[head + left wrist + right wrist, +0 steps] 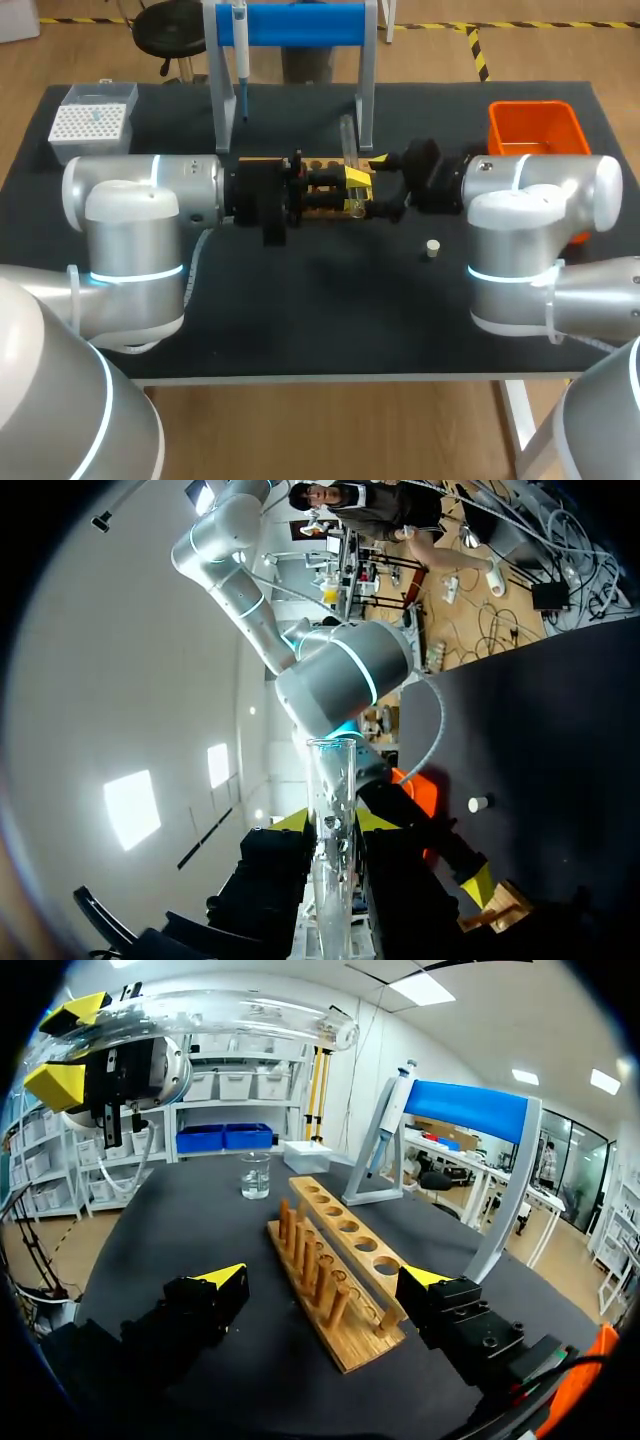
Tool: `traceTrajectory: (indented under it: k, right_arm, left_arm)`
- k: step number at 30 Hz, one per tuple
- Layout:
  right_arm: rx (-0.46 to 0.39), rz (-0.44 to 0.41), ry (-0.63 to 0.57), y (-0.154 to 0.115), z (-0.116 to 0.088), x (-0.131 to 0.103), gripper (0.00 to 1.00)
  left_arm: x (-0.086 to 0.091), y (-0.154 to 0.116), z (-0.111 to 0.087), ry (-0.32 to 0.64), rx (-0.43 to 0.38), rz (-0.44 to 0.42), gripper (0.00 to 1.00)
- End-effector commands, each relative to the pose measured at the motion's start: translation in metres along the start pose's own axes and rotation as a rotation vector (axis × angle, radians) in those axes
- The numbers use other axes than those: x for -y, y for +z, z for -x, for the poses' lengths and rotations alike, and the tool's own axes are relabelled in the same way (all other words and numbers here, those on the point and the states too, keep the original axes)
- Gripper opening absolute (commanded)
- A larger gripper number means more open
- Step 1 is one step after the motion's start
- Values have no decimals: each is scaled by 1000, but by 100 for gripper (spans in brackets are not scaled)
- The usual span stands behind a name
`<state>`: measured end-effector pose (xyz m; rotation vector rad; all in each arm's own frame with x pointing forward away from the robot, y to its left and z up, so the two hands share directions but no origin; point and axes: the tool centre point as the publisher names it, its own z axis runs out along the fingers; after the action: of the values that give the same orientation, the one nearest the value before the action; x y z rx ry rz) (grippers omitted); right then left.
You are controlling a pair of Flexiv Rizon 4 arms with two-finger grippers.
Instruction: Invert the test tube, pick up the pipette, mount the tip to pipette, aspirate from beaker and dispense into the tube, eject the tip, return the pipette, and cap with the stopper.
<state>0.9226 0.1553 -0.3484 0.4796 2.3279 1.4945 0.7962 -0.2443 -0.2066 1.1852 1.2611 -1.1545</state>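
Note:
My left gripper [352,190] is shut on the clear glass test tube [347,140], which rises above the wooden rack [325,165] at mid-table. In the left wrist view the test tube [330,860] runs out between the two yellow fingertips [295,820]. My right gripper [325,1280] stands open just over the rack [330,1260], empty, facing the left gripper [68,1048] and its tube [200,1010]. The pipette [241,50] hangs on the blue stand [300,25]. The small white stopper [432,248] lies on the mat in front of the right arm. A beaker [255,1175] stands beyond the rack's far end.
The tip box [92,122] sits at the back left of the black mat. An orange bin [535,130] stands at the back right, partly behind my right arm. The stand's legs [366,100] are planted just behind the rack.

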Motion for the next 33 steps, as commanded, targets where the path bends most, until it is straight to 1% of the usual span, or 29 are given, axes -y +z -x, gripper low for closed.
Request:
traceTrajectory:
  k: [1, 2, 4, 5, 6, 8, 10, 12, 13, 16, 17, 18, 19, 32, 33]
  right_arm:
    - [2, 1, 0, 0, -1, 0, 100]
    - [2, 1, 0, 0, -1, 0, 100]
    - [2, 1, 0, 0, -1, 0, 100]
    - [2, 1, 0, 0, -1, 0, 100]
    - [2, 1, 0, 0, -1, 0, 100]
    - [2, 1, 0, 0, -1, 0, 100]
    - [2, 1, 0, 0, -1, 0, 100]
    - [2, 1, 0, 0, -1, 0, 100]
    - [2, 1, 0, 0, -1, 0, 100]
    - [2, 1, 0, 0, -1, 0, 100]
    - [2, 1, 0, 0, -1, 0, 100]
    - [2, 1, 0, 0, -1, 0, 100]
    - [2, 1, 0, 0, -1, 0, 100]
    - [2, 1, 0, 0, -1, 0, 100]
    - [2, 1, 0, 0, -1, 0, 100]
  left_arm:
    - [-13, -5, 2, -134, 2, -34, 0]
    - [-15, -9, 5, -191, 16, -63, 0]
    - [-23, -13, 13, -325, 8, -85, 0]
    - [-28, -17, 16, -396, 0, -83, 0]
    - [-33, -20, 19, -444, 4, -87, 0]
    - [-38, -24, 26, -559, -11, -87, 0]
    - [-43, -26, 31, -665, -2, -100, 0]
    - [-49, -28, 34, -799, -8, -111, 0]
    - [-52, -28, 34, -848, -8, -100, 0]
    - [-57, -27, 37, -1044, 14, -98, 0]
    - [-59, -28, 37, -1131, 33, -100, 0]
    - [-61, -27, 37, -1200, 49, -88, 0]
    - [-63, -27, 38, -1255, 63, -39, 0]
    - [-63, -27, 38, -1255, 63, -39, 0]
    - [-68, -33, 37, -1305, 62, -66, 0]
